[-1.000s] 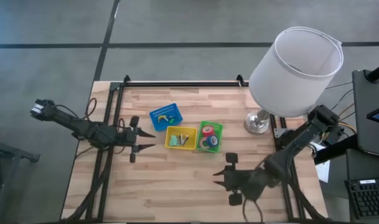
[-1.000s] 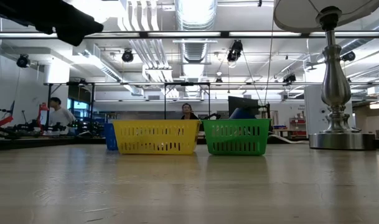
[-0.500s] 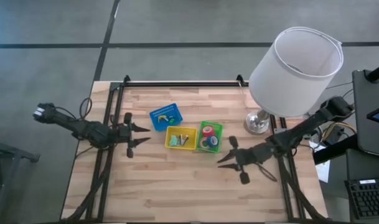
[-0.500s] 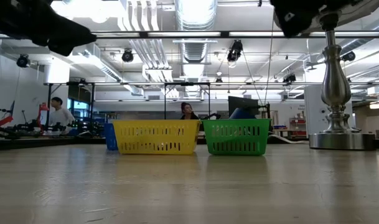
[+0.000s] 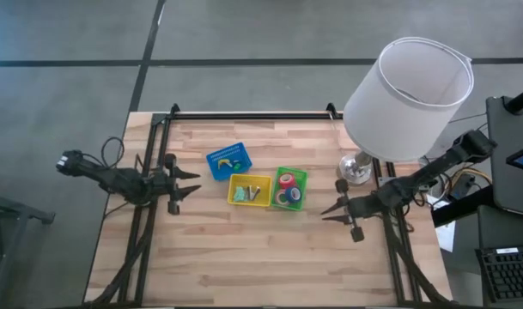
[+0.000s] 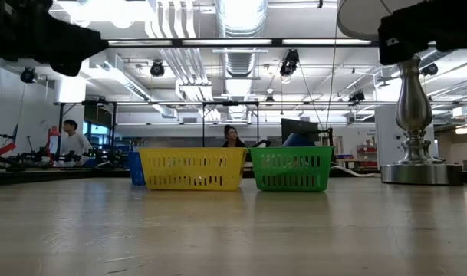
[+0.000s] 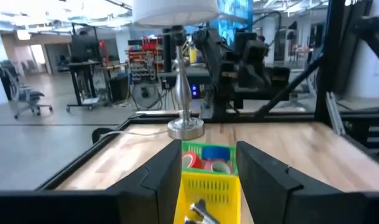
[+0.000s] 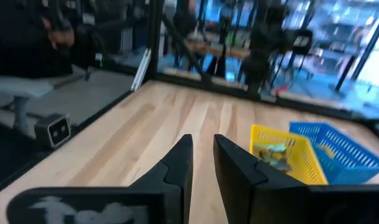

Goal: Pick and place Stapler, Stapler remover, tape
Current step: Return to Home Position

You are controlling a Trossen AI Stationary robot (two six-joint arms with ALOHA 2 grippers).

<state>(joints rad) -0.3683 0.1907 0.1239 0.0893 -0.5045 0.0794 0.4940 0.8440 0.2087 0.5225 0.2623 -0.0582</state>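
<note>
Left gripper (image 5: pixel 195 182): fingers apart, held nothing, over left side of table (image 5: pixel 244 249) | right gripper (image 5: pixel 325 209): fingers narrowly apart, held nothing, near lamp base (image 5: pixel 354 169) | tape (image 5: pixel 286 188) lay in green bin (image 5: pixel 302 177)

Two dark arms reach inward from opposite sides of the tabletop (image 5: pixel 244 249), each stretched out nearly level. The left arm (image 5: pixel 115 176) holds its tool (image 5: pixel 195 182) above the left edge, pointing toward the middle, with its fingers (image 7: pixel 158 180) partly open and empty. The right arm (image 5: pixel 416 180) carries its tool (image 5: pixel 326 211) over the right side, facing its twin. Its fingers (image 8: pixel 177 165) are parted by only a narrow gap, also empty. The two tools are well apart.
</note>
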